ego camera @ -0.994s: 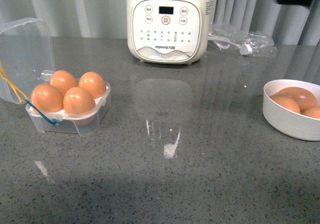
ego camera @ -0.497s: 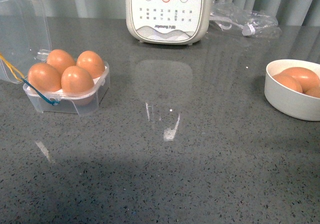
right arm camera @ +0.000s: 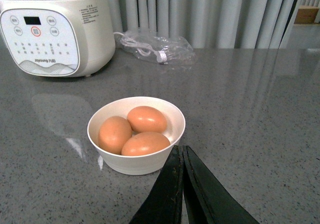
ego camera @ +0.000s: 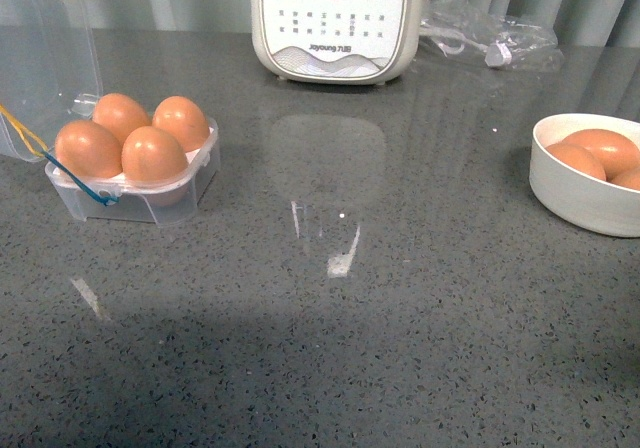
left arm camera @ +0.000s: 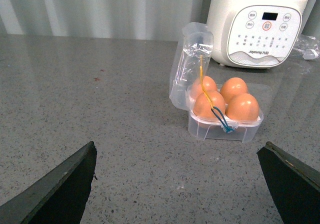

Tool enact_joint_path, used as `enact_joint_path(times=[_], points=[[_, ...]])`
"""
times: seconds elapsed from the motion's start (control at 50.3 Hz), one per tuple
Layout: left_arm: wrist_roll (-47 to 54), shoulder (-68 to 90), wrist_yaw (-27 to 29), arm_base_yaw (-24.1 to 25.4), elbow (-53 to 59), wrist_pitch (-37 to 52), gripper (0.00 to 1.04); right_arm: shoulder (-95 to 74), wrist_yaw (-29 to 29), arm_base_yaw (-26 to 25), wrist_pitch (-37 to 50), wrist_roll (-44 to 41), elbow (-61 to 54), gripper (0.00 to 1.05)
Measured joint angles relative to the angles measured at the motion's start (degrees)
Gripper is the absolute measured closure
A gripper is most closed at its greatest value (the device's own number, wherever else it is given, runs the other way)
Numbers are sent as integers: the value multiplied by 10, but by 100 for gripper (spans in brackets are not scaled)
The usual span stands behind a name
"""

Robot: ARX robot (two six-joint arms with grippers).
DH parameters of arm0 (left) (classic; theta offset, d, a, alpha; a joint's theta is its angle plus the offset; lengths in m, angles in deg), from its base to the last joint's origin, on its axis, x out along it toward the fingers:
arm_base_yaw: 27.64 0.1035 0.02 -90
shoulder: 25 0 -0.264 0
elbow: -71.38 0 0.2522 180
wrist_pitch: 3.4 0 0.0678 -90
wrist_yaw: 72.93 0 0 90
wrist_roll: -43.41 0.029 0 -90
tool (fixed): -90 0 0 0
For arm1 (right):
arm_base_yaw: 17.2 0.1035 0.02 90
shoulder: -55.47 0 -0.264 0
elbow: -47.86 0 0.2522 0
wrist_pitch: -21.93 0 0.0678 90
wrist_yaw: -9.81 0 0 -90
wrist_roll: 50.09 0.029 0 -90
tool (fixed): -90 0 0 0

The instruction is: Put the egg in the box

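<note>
The box [ego camera: 150, 208] is sitting at the left of the grey counter [ego camera: 400, 348] with its clear lid [ego camera: 45, 58] standing open. An egg [ego camera: 153, 155] is filling each of its four cups, so the placing step is looking finished rather than in hand. Three spare eggs [ego camera: 600, 150] are lying in the white bowl [ego camera: 570, 203] at the right, well apart from the box. The left gripper [left arm camera: 179, 144] is hovering on the near side of the box, fingers spread wide and holding nothing. The right gripper [right arm camera: 182, 149] is hanging just on the near side of the bowl, fingers pressed together and empty. With no cup waiting, the next move is probably calling only for pulling clear, or for swinging the lid down without nudging the shells.
</note>
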Motion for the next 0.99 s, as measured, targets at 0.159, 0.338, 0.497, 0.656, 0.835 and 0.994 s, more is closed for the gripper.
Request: enact_joint_path(times=[0.159,0.338,0.497,0.656,0.835,0.994], points=[[0,0,0,0,0,0,7,44,-14,-31,-30,0,-11,101],[0,0,0,0,0,0,7,66,-16,-32,-26,0,-36,101],[0,0,0,0,0,0,7,104,-17,-32,-61,0,-36,101],[0,0,0,0,0,0,7,148,-17,-32,-102,0,-36,101],[0,0,0,0,0,0,7,188,-17,-32,-141,0,-36,101],[0,0,0,0,0,0,7,221,-17,-32,-173,0,-36,101]])
